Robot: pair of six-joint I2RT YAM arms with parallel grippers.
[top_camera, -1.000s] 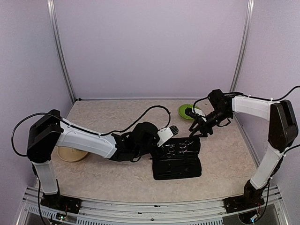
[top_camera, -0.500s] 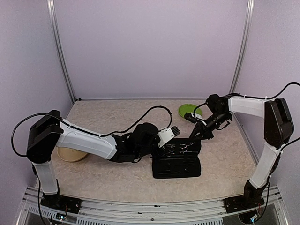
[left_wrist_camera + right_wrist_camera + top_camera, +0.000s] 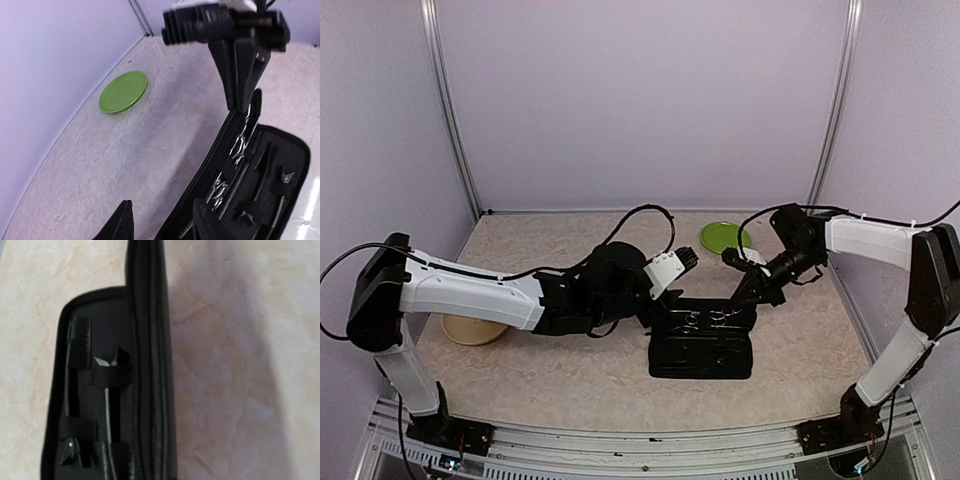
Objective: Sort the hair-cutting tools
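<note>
The table [image 3: 570, 390] carries an open black case [image 3: 702, 355] at its middle, just ahead of both arms. The case's far flap stands tilted up, and its near half lies flat.

The right gripper [image 3: 241, 102] comes down on the top edge of that flap. Its fingers are drawn close together and seem to pinch the flap, so this arm looks busy holding the case open. The left gripper [image 3: 162, 222] hovers well up over bare table at the case's left end, fingers spread and nothing between them.

A green plate [image 3: 123, 91] lies well apart, toward the back right corner.

The scissors [image 3: 239, 145] sit inside the case under its straps, beside the fold. From the left fingers they lie just to the right and slightly ahead, and this is the free and nearer arm. Their long axis runs along the fold, left to right across the table, so the fingers would need to straddle them across that line. Glare hides which end bears the rings. Other slim tools in the near half are too dark to name.
</note>
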